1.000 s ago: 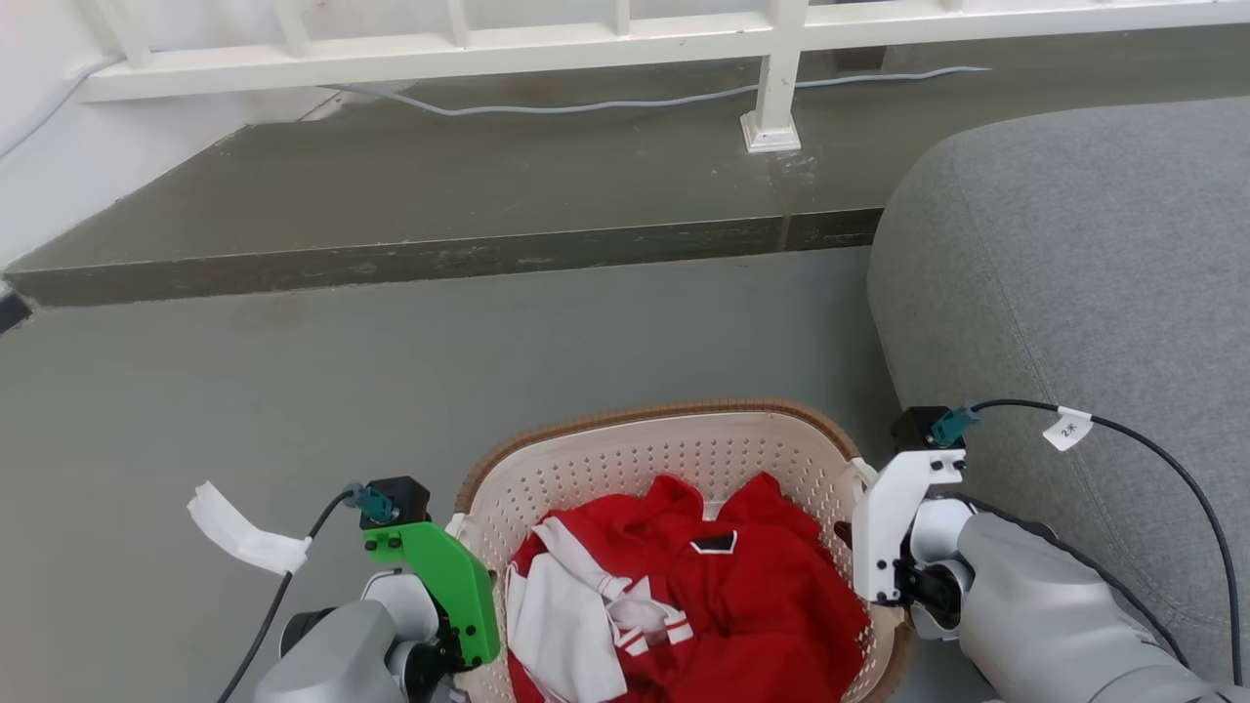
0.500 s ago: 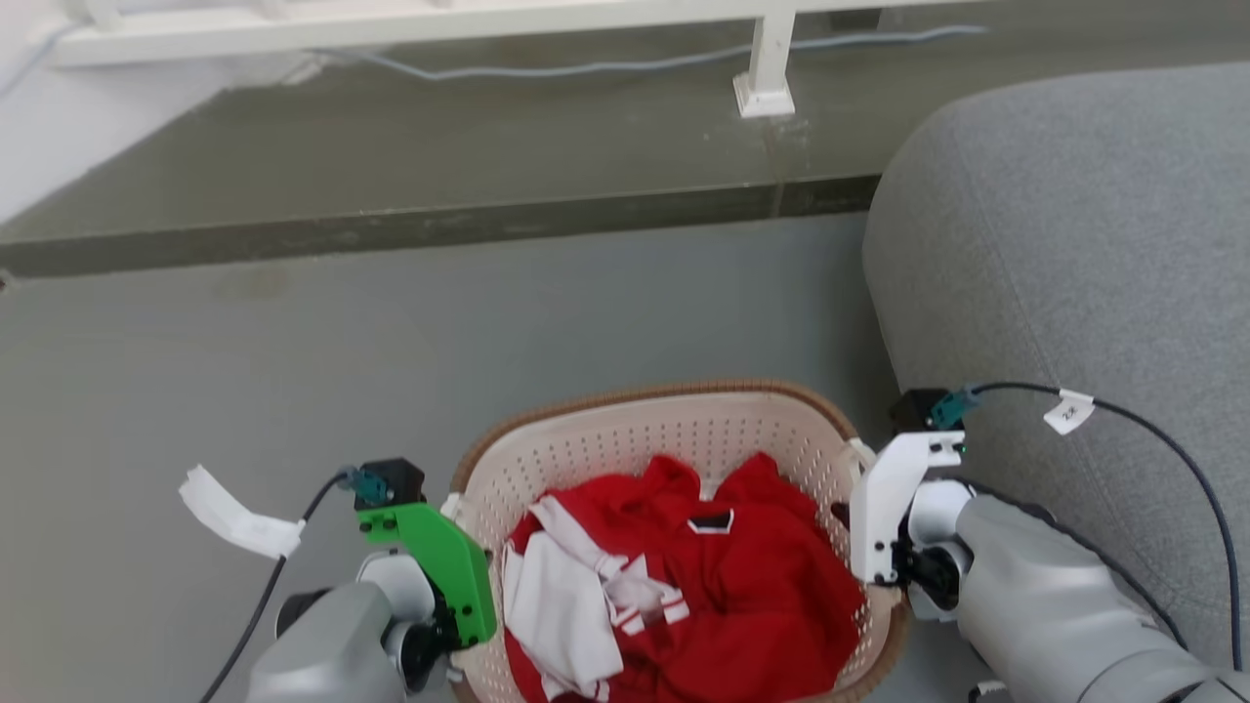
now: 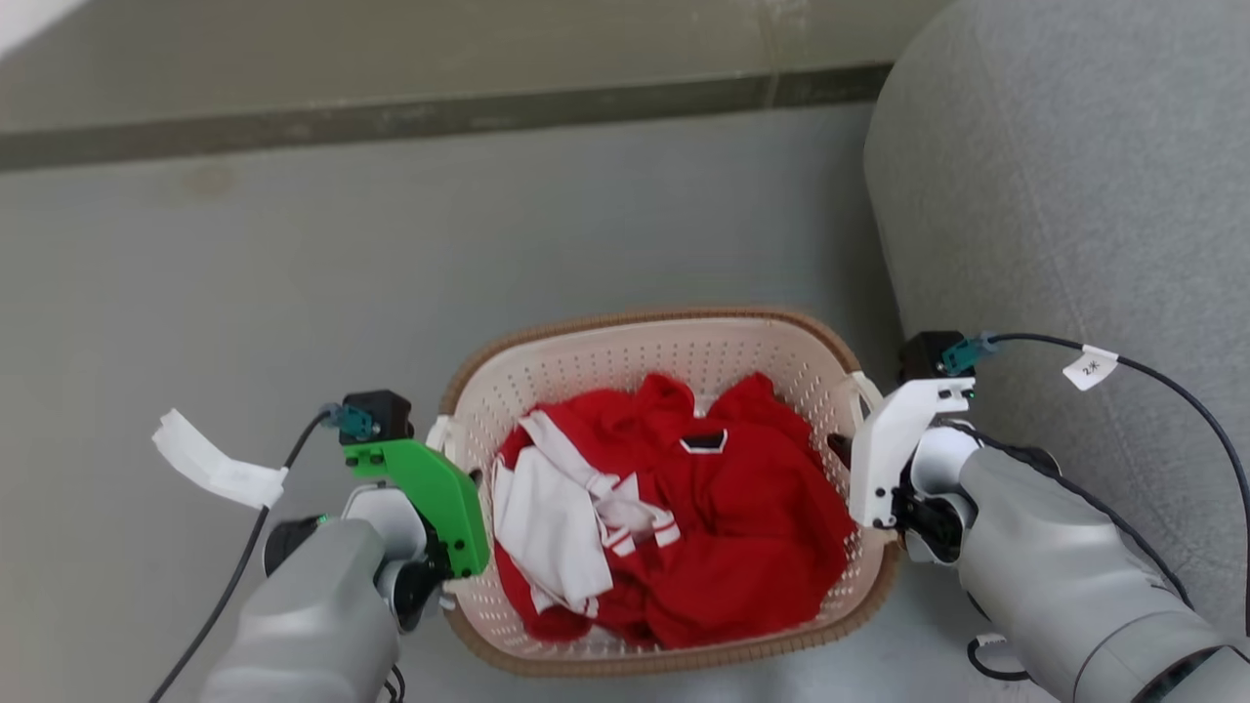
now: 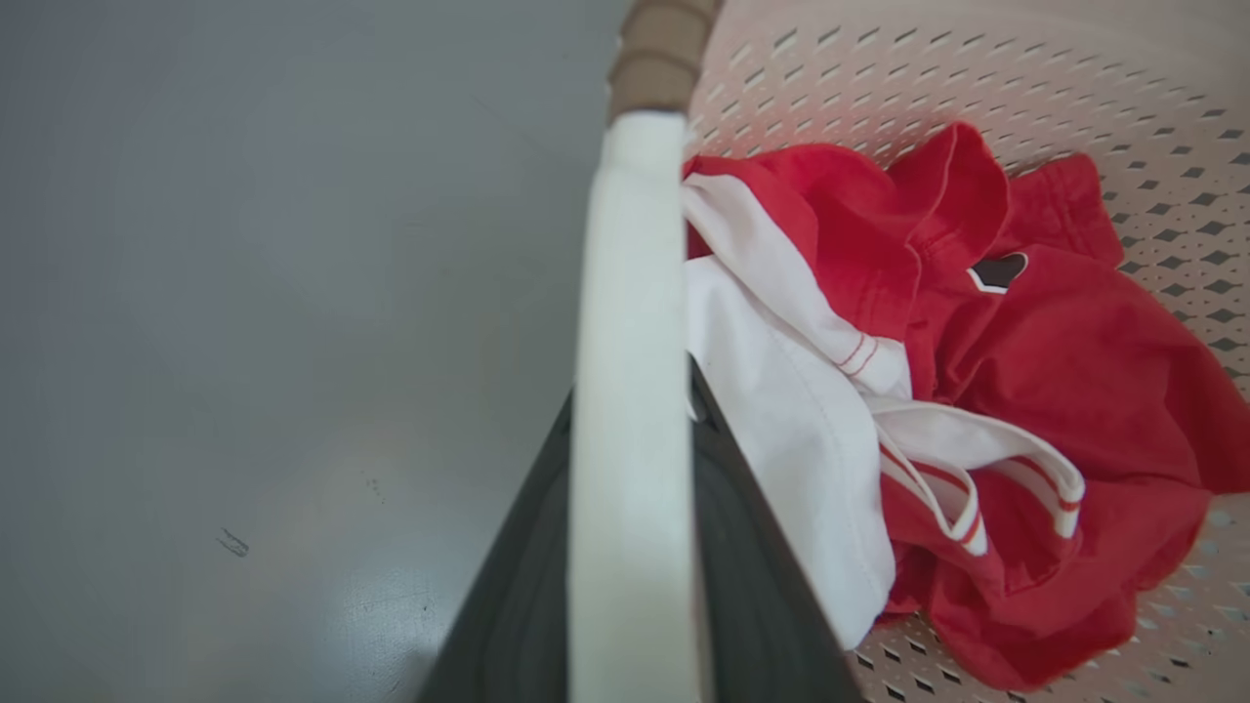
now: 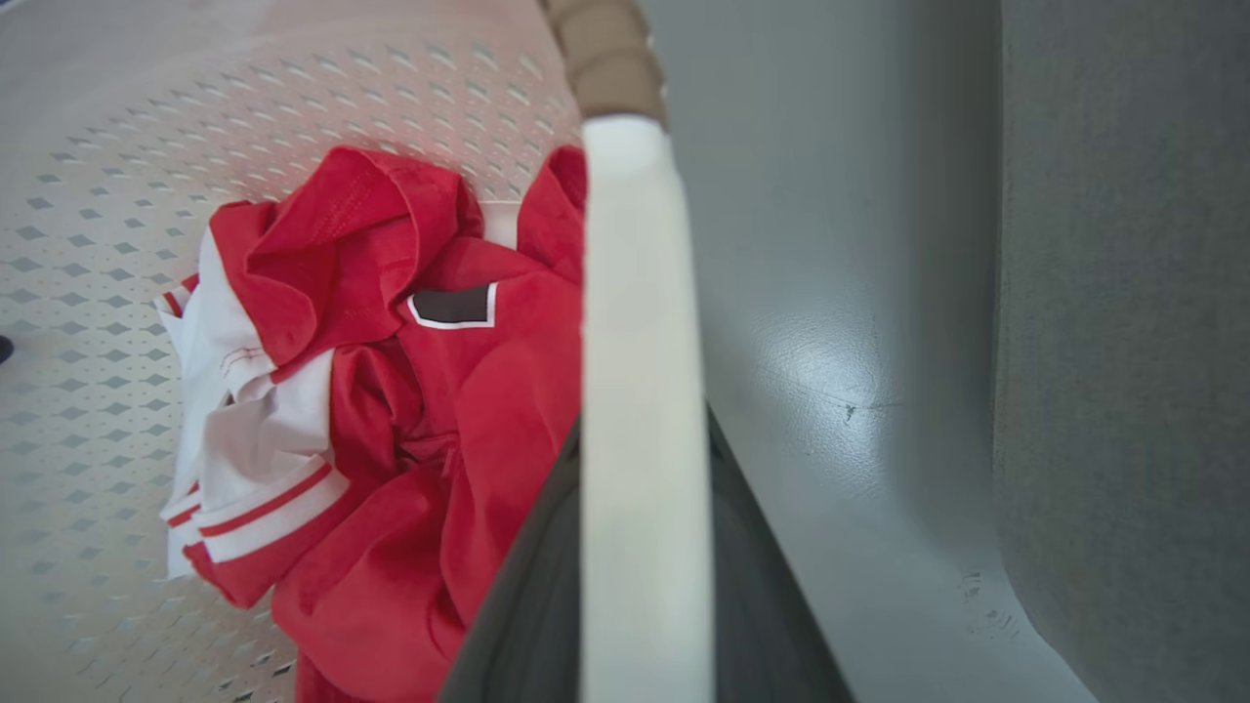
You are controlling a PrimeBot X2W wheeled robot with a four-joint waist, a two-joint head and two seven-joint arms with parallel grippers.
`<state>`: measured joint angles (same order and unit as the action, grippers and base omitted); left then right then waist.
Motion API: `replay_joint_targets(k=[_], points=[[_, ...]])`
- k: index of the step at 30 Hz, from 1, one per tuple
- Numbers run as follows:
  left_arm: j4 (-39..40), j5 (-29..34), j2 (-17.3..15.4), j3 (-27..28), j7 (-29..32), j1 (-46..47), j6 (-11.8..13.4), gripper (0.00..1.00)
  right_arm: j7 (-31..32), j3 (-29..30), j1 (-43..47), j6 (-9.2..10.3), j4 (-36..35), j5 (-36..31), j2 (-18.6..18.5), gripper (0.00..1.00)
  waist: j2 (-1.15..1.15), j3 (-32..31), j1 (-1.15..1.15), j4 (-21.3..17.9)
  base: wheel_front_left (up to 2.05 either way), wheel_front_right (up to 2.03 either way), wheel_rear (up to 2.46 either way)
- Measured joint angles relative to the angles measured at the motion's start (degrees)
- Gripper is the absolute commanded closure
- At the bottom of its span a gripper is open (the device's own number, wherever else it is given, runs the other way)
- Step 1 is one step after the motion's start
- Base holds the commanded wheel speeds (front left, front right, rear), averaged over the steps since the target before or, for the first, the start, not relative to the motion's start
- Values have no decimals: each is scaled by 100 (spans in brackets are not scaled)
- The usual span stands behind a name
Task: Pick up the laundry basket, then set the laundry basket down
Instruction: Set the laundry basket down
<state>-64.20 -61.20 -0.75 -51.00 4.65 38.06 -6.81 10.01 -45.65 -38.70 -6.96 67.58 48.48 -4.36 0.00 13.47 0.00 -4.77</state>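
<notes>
the laundry basket (image 3: 674,356) is held between the two arms, over the grey floor (image 3: 293,273) and just beside a grey upholstered seat (image 3: 1074,195). i cannot tell whether its base touches the floor. the left end effector (image 4: 630,400) is clamped on the white left handle (image 4: 630,225), and the right end effector (image 5: 645,439) likewise on the right handle (image 5: 635,244). a red-and-white garment (image 3: 742,508) lies bunched inside. likely trouble: if one arm sinks lower than the other, the basket tilts and a smooth handle could slide along the thin fingers. letting go before the base rests would drop it, and drifting right would rub the seat.
</notes>
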Motion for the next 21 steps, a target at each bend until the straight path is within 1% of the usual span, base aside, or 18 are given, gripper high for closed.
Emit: replay_joint_targets(k=[9, 21], points=[[-51, 142, 0, 29, -345, 296, -8, 100, -255, -3, -201, 0, -155, 16, -78, 100, 0, 677, 0, -6, 0, 0, 0], [-78, 198, 12, 110, -1018, 749, -8, 100, -948, 11, -516, -1, -452, 18, -246, 100, 0, 1611, 0, 66, 0, 0, 0]])
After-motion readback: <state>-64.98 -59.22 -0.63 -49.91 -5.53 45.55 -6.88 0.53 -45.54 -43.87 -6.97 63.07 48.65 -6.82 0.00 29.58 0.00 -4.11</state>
